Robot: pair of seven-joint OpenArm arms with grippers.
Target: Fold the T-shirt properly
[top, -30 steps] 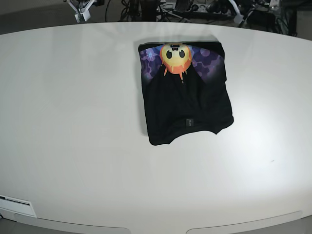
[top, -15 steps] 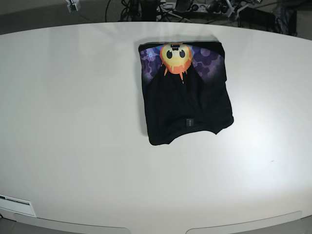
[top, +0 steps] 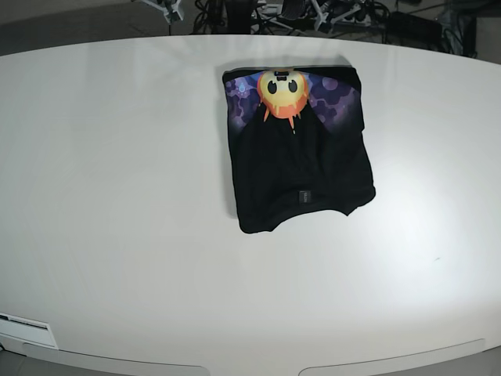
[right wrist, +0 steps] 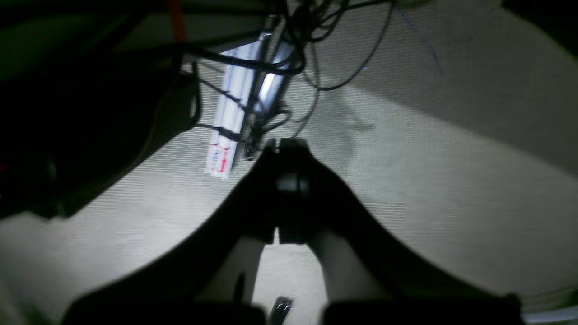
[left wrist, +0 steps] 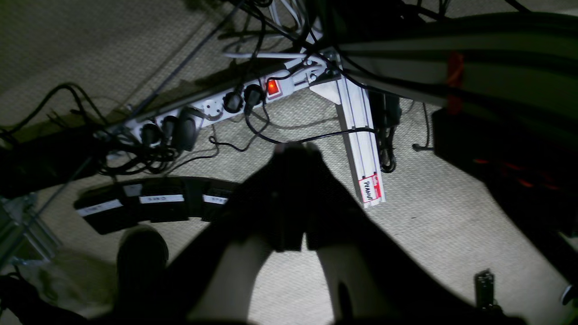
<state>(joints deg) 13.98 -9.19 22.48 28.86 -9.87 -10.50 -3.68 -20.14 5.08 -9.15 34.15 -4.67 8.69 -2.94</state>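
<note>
The T-shirt lies folded into a compact black rectangle on the far middle of the white table. Its sun-face print over purple hexagons shows along the far edge. Both arms are drawn back behind the table's far edge, well away from the cloth. My left gripper is shut and holds nothing, hanging over carpet. My right gripper is also shut and holds nothing. In the base view only small white parts of the arms show at the top edge.
Under the grippers is grey carpet with a power strip, tangled cables and a white aluminium bar. A white label sits at the table's near left edge.
The T-shirt has not moved. The arm parts behind the far table edge have shifted inward toward the centre and mostly out of the base view.
</note>
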